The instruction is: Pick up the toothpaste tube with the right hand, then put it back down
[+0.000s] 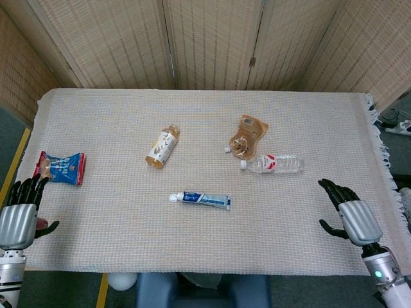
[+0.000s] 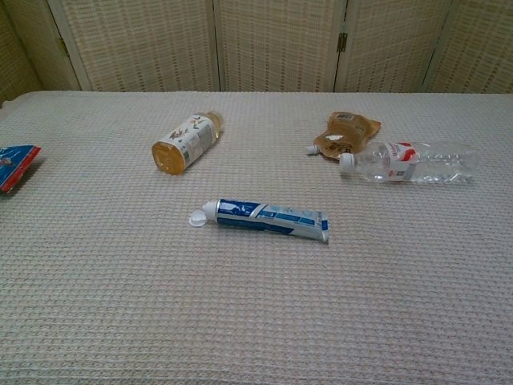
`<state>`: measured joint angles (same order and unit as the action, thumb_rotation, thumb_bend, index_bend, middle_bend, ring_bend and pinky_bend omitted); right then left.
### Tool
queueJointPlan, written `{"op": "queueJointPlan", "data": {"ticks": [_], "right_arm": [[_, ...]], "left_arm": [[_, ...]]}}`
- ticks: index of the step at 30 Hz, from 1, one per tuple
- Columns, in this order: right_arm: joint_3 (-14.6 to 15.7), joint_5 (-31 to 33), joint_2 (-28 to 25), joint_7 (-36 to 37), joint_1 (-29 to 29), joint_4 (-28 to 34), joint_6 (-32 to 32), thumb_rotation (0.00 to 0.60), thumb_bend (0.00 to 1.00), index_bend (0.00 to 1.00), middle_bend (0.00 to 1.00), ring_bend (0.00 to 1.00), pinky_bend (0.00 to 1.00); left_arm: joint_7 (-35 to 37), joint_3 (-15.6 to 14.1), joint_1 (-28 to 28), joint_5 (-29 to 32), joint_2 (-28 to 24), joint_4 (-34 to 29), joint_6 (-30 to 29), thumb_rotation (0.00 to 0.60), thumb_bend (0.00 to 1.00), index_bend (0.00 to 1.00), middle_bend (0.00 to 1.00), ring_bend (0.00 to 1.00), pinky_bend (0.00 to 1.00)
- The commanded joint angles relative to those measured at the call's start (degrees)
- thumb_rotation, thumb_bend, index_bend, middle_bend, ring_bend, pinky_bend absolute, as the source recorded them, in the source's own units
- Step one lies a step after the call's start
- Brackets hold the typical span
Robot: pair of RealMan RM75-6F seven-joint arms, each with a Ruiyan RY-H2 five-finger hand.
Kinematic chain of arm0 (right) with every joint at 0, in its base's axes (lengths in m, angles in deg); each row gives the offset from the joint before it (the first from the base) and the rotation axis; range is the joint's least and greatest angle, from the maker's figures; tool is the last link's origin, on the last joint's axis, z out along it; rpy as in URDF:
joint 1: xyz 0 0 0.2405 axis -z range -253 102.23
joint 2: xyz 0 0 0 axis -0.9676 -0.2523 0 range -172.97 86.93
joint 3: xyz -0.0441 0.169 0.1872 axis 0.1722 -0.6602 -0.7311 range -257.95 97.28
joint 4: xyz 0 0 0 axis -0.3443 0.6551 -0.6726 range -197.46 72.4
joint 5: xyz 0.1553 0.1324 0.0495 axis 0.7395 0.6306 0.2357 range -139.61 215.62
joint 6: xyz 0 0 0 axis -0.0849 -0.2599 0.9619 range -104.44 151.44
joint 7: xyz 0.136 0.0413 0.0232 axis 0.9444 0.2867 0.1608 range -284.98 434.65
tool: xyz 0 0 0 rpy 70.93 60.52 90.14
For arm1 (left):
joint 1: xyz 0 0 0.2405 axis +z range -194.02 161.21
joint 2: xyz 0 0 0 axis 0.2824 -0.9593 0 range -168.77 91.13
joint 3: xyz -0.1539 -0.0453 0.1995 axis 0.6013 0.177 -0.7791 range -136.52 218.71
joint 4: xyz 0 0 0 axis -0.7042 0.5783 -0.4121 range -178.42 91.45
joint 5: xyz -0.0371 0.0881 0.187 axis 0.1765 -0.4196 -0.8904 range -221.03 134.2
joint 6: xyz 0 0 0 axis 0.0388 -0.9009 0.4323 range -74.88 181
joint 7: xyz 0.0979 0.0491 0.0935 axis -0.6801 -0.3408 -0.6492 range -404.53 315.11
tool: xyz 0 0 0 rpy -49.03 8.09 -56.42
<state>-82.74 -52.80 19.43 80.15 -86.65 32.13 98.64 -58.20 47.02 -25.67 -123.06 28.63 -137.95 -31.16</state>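
The blue and white toothpaste tube [image 1: 204,200] [image 2: 268,219] lies flat near the middle of the table, white cap to the left. My right hand [image 1: 348,214] hovers over the table's front right part, fingers spread and holding nothing, well to the right of the tube. At the front left corner my left hand [image 1: 19,216] stays off the table's edge, fingers apart and empty. Neither hand shows in the chest view.
A tea bottle [image 1: 162,147] [image 2: 186,140] lies left of centre. A brown pouch [image 1: 246,136] [image 2: 345,132] and a clear water bottle [image 1: 275,163] [image 2: 411,162] lie right of centre. A red and blue snack packet [image 1: 59,167] [image 2: 14,166] sits at the left edge. Woven cloth [image 1: 289,212] covers the table.
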Motion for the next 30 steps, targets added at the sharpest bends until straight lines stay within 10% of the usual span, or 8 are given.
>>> {"op": "queueJointPlan", "data": {"ticks": [1,14,30], "right_arm": [[-0.3,-0.3,0.6,-3.2,-4.0,2.9,-5.3,0.600,0.33,0.04,0.08,0.14,0.16],[-5.6,8.3,12.5,-16.6,-17.4,7.0,-21.2,0.600,0.32,0.05,0.13,0.18,0.18],[-10.7,30.8,34.1,-34.1,-30.7,-5.9,-25.2,0.600,0.33,0.22,0.26,0.28,0.24]], "left_arm": [[0.0,-0.1,0.1,-0.2,-0.1,-0.1,-0.1,0.600,0.17,0.07,0.07,0.07,0.00],[0.6,-0.8,0.8,-1.6,-0.6,-0.7,-1.0,0.600,0.17,0.07,0.07,0.07,0.00],[2.8,-1.7,1.8,-2.9,-1.4,0.1,-1.6,0.600,0.17,0.07,0.07,0.07,0.00]]}}
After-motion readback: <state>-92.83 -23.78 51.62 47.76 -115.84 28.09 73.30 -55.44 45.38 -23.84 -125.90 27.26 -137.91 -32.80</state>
